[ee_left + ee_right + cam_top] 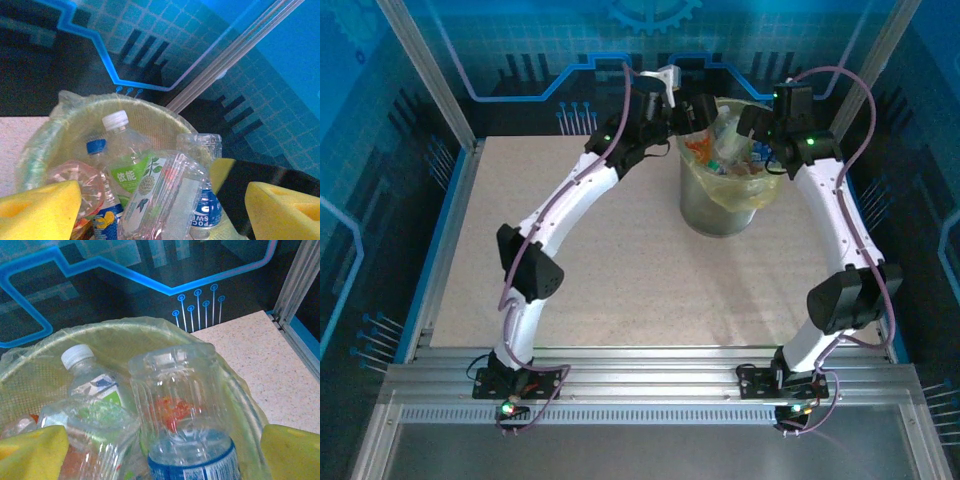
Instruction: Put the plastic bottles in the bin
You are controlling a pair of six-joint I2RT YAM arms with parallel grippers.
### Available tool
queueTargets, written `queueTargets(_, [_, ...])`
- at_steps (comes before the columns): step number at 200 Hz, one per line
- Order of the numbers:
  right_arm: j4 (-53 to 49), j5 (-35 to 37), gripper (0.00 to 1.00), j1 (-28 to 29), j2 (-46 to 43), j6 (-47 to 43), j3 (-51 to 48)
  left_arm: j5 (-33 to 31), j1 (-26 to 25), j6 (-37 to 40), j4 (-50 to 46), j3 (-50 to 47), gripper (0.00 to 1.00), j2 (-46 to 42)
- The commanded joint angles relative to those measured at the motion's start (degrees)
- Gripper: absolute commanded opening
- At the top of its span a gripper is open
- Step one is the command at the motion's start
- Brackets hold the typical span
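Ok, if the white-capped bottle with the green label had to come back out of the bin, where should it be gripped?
Probably by the neck just under its white cap, from straight above. The bottle stands cap-up, its top clear of the others, while its body is wedged among crushed bottles in the bin, leaving little room at its sides.

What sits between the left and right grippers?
Top external view: clear crushed plastic bottles piled in the tall translucent bag-lined bin lie between left gripper and right gripper.
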Motion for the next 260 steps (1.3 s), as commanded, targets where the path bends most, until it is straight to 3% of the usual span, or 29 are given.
queueTargets(1, [-1.49, -3.27, 1.00, -1.11, 2.68, -0.74, 3.81, -4.23, 0.23, 3.60, 1.12, -4.56, 0.91, -6.20])
queueTargets(33, [-3.76, -4.30, 1.00, -1.07, 6.83, -1.98, 8.45, -6.15, 0.57, 4.31, 4.89, -14.16, 0.99, -12.64])
queueTargets(111, [-4.77, -12.50, 1.00, -0.95, 11.84, -3.97, 13.26, -10.48, 3.97, 3.25, 11.79, -32.72, 0.99, -25.17])
queueTargets(260, [-8.98, -8.71, 1.00, -0.72, 4.77, -8.52, 14.49, -12.88, 8.49, 4.12, 13.54, -44.78, 0.99, -34.71])
